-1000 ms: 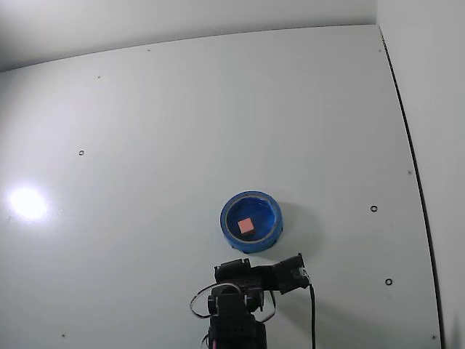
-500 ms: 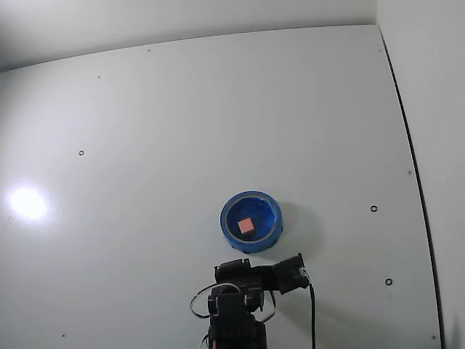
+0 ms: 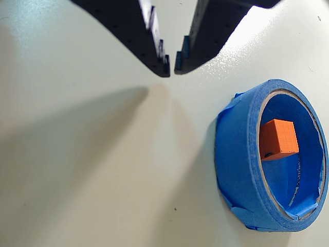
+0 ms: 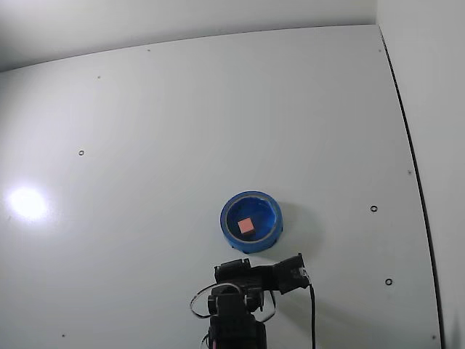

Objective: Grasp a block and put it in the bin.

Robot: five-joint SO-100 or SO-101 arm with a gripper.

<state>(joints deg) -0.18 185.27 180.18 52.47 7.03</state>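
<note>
The block (image 3: 278, 138), a small orange-pink cube, lies inside the bin (image 3: 241, 154), a round, shallow blue container with a thick rim at the right of the wrist view. In the fixed view the block (image 4: 247, 226) sits in the middle of the bin (image 4: 229, 211), just beyond the arm (image 4: 240, 313). My gripper (image 3: 171, 67) is at the top of the wrist view, above the table and to the left of the bin. Its dark jaws are closed to a thin slit with nothing between them.
The white table (image 4: 182, 131) carries nothing else but small screw holes. Its right edge (image 4: 407, 145) runs along a wall. A bright light reflection (image 4: 26, 203) lies at the left.
</note>
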